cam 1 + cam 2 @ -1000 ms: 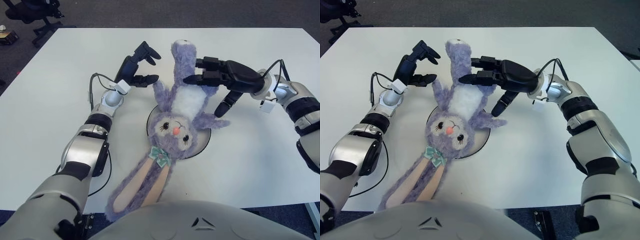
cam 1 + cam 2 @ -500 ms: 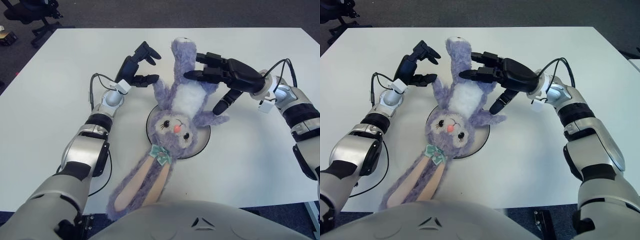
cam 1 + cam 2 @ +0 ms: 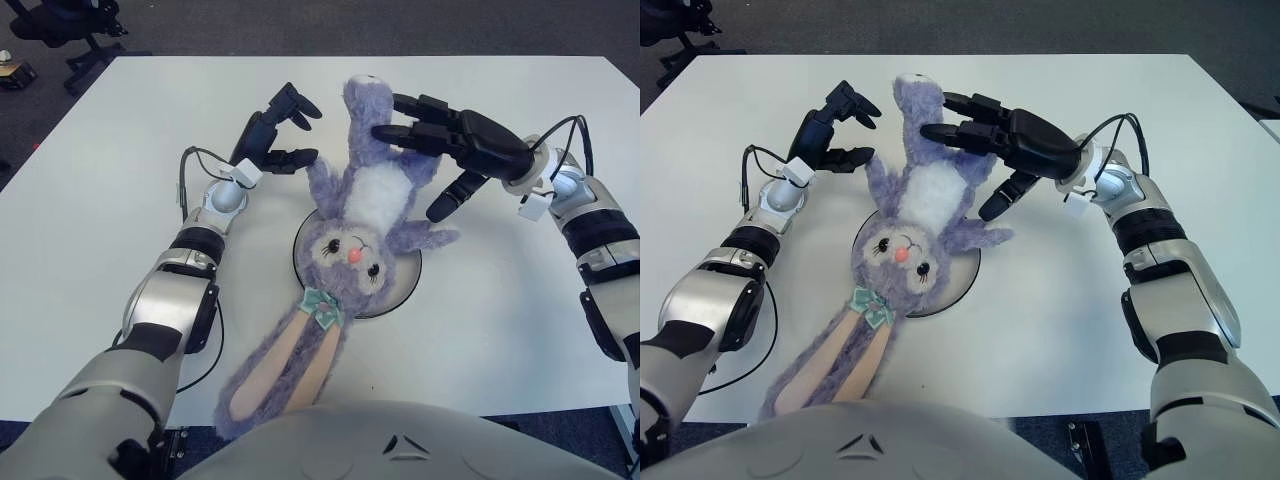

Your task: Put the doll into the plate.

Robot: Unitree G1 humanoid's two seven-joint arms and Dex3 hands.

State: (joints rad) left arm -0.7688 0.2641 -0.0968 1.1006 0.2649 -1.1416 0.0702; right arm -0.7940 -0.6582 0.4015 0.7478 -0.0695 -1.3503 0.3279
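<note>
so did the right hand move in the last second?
Yes. The right hand lifted off the doll toward the table's far edge, fingers spread; against the plate it sits farther away.

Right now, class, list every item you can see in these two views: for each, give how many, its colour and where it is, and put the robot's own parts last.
doll: one, purple plush rabbit with white belly and teal bow, head on the plate, legs pointing away from the robot, long ears trailing toward the near table edge.
plate: one, white with dark rim, table centre, mostly under the doll.
table: one, white, fills the view.
office chair: one, black, on the floor at far left.
left hand: one, black, left of the doll's legs, fingers open, holding nothing.
right hand: one, black, fingers open by the doll's legs on its right.
</note>
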